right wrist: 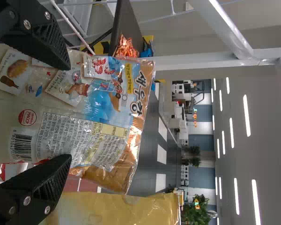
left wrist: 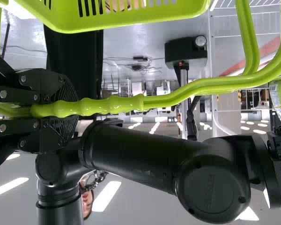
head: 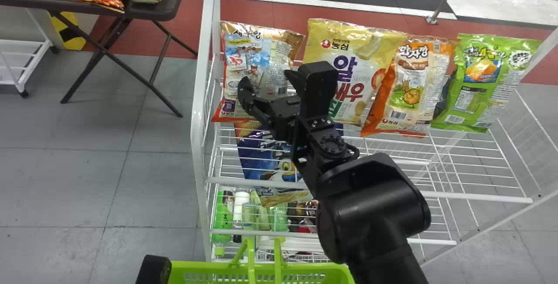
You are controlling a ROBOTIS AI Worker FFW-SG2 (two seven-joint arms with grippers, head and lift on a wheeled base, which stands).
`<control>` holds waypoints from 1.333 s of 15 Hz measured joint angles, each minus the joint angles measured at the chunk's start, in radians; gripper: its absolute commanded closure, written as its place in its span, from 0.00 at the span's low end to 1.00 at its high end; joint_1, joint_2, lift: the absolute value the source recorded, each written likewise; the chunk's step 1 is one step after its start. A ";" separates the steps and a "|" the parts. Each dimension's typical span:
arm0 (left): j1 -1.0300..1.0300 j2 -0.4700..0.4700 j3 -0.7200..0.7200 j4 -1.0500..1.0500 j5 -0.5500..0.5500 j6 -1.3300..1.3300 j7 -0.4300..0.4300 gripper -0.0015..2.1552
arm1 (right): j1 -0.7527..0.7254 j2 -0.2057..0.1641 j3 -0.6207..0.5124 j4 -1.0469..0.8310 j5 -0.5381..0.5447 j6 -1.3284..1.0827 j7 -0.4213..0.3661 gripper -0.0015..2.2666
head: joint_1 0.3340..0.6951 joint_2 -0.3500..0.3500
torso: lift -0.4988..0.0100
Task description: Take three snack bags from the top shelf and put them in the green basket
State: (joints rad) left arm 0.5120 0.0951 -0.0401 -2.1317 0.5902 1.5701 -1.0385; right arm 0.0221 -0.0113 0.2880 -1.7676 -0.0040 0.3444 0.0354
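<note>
Right pincer [right wrist: 68, 112] open at leftmost bag [head: 270, 53]; my left pincer [left wrist: 68, 109] clenched on handle [left wrist: 117, 104]. Four bags [head: 357, 50] on top shelf [head: 479, 196], basket [head: 205, 265] tally unclear.

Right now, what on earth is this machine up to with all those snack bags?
It's a robot doing a bit of shopping: three snack bags are meant to go from the top shelf into the green basket. Its left claw holds the basket by the handle. Its right claw is open at the leftmost bag of the four lined up on that shelf, and doesn't appear to have gripped it yet.
</note>
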 measured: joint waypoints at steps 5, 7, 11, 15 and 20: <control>-0.018 0.000 -0.020 0.007 -0.001 0.000 0.013 0.49 | 0.044 -0.016 -0.031 -0.084 -0.008 0.094 0.144 0.88 | 1.00 0.32 | 0.92; -0.029 0.000 -0.036 0.015 -0.001 0.000 0.014 0.49 | 0.075 -0.029 -0.032 -0.150 0.027 0.101 0.169 0.90 | 1.00 0.29 | 0.92; -0.035 0.000 -0.049 0.017 -0.001 0.000 0.013 0.49 | 0.134 -0.032 -0.047 -0.251 0.040 0.133 0.208 0.90 | 1.00 0.26 | 0.92; -0.030 0.000 -0.050 0.016 -0.001 0.000 0.008 0.49 | 0.271 -0.058 -0.076 -0.450 0.026 0.201 0.242 0.90 | 1.00 0.22 | 0.92; -0.026 0.000 -0.061 0.013 -0.005 0.000 0.018 0.49 | 0.497 -0.096 -0.240 -0.724 -0.075 0.300 0.327 0.90 | 1.00 0.03 | 0.92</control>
State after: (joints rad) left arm 0.4859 0.0951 -0.1008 -2.1185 0.5851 1.5701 -1.0209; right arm 0.5192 -0.1072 0.0484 -2.4913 -0.0795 0.6439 0.3626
